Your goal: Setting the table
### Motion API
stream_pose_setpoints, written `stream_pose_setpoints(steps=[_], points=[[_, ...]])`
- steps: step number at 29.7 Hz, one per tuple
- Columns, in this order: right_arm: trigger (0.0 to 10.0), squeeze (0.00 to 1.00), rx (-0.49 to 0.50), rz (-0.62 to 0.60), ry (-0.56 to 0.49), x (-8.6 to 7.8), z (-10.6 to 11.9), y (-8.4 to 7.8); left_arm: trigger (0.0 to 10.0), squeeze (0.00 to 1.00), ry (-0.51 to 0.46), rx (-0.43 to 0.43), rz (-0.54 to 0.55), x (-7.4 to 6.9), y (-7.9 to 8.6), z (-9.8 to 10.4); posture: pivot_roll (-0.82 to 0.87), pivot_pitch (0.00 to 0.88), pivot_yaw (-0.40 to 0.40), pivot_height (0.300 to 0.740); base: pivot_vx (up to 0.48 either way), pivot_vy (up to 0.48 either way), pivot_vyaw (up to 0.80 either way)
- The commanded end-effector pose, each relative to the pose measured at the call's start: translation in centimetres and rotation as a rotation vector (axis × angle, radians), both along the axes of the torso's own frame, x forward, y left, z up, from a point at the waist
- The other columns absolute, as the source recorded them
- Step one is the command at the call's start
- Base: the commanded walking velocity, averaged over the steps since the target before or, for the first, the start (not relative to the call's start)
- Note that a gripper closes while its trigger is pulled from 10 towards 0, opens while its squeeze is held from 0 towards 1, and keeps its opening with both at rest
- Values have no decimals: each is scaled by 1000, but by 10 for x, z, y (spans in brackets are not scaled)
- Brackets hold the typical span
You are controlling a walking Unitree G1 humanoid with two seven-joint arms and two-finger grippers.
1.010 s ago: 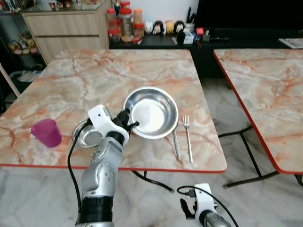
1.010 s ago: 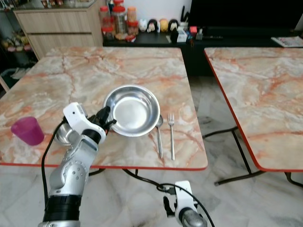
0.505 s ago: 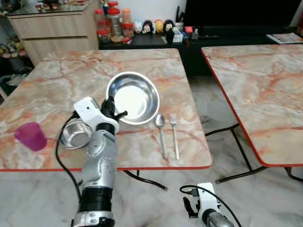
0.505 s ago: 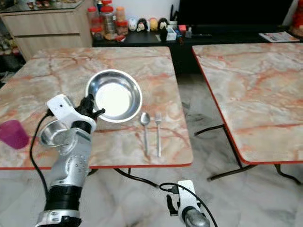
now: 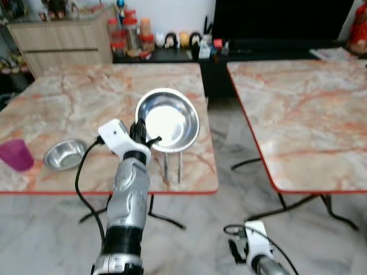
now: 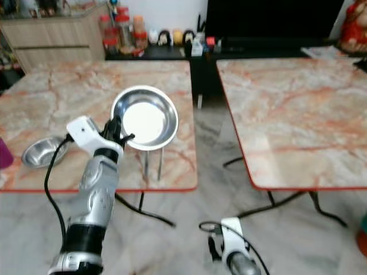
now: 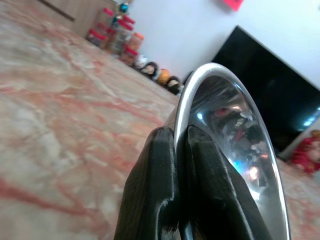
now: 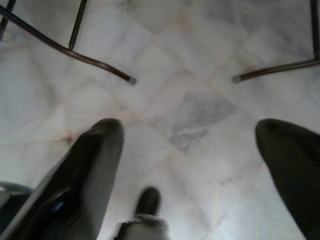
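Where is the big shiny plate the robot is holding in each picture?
Left eye view: the big steel plate is upper middle, tilted, above the table's near edge, its rim pinched by the left gripper.
Right eye view: the same plate, a little left of centre.
Left wrist view: its rim curves up from between the black fingers.
Right wrist view: floor and table legs.
Shared landmark: the black fingers on the rim.

The purple plastic cup [image 5: 15,154] is cut off by the frame's edge at the marble table's [image 5: 69,109] left end. Two pieces of steel cutlery [image 5: 172,166] are partly hidden behind the raised round steel plate [image 5: 169,120], too blurred to be told apart. The jars and figurines [image 5: 155,37] on the far dark shelf are too small and soft to be identified.
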State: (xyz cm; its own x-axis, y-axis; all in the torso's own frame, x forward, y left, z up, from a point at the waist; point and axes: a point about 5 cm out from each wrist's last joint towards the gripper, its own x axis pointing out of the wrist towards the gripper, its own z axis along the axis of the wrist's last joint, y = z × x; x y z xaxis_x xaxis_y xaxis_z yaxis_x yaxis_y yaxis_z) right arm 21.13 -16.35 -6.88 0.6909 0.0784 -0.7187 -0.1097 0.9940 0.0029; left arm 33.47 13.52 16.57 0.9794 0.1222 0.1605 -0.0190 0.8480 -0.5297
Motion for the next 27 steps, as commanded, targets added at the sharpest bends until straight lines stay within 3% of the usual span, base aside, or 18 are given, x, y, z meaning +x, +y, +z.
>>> stream_pose_setpoints(steps=[1, 27], points=[[10000, 0, 1, 1, 0, 0, 0, 0, 10000, 0, -42, -4, 6, 1, -2, 9, 42, 0, -1, 736, 0, -360, 0], [10000, 0, 0, -28, -10, 3, 2, -1, 10000, 0, -44, 6, 9, 4, -4, 12, 32, 0, 1, 736, 0, -358, 0]])
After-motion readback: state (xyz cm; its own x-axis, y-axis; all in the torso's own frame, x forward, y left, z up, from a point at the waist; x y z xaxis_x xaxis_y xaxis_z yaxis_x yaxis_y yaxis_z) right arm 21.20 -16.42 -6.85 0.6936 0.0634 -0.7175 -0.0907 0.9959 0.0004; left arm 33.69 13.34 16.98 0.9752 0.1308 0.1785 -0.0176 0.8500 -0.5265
